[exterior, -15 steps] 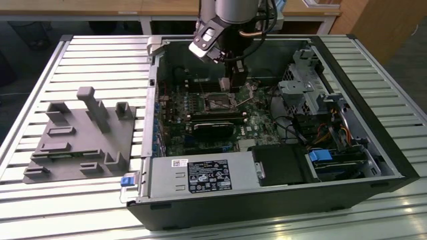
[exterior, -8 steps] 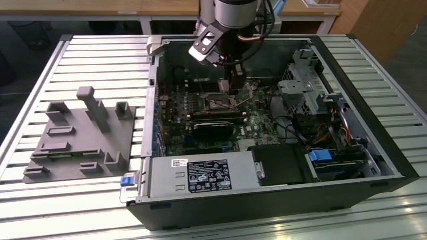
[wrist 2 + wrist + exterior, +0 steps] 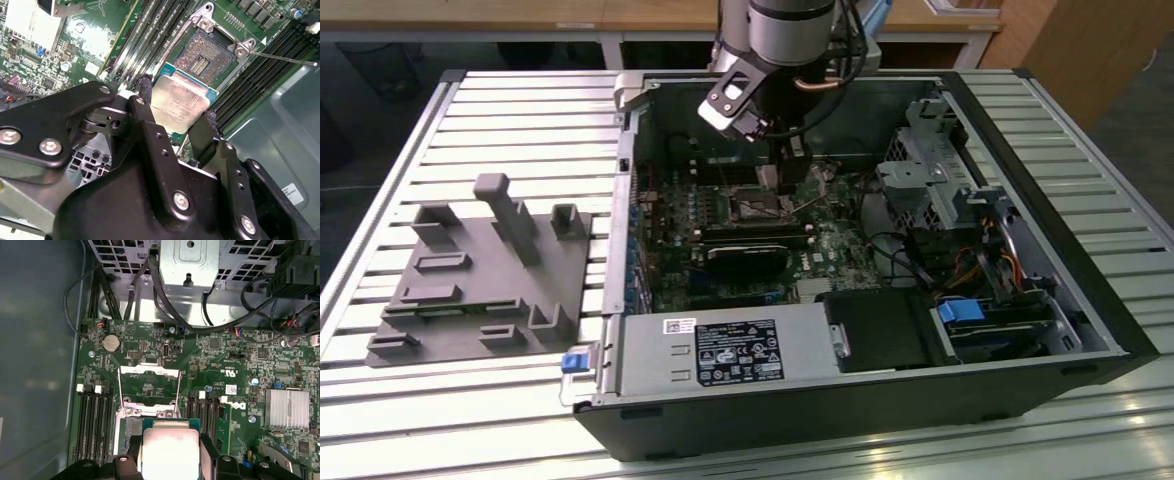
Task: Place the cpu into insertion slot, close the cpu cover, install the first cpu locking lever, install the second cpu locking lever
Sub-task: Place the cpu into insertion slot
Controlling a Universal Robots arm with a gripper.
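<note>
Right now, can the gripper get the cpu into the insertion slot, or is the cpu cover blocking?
Probably yes. The gripper, jaws shut on the cpu, hangs right by the insertion slot; the slot lies bare and the cpu cover is swung back off it, so nothing seems to block.

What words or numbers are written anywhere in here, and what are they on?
Black sticker on the power supply: print too small to read.
White label on the green board: too small to read.
Top of the cpu: no writing I can make out.
</note>
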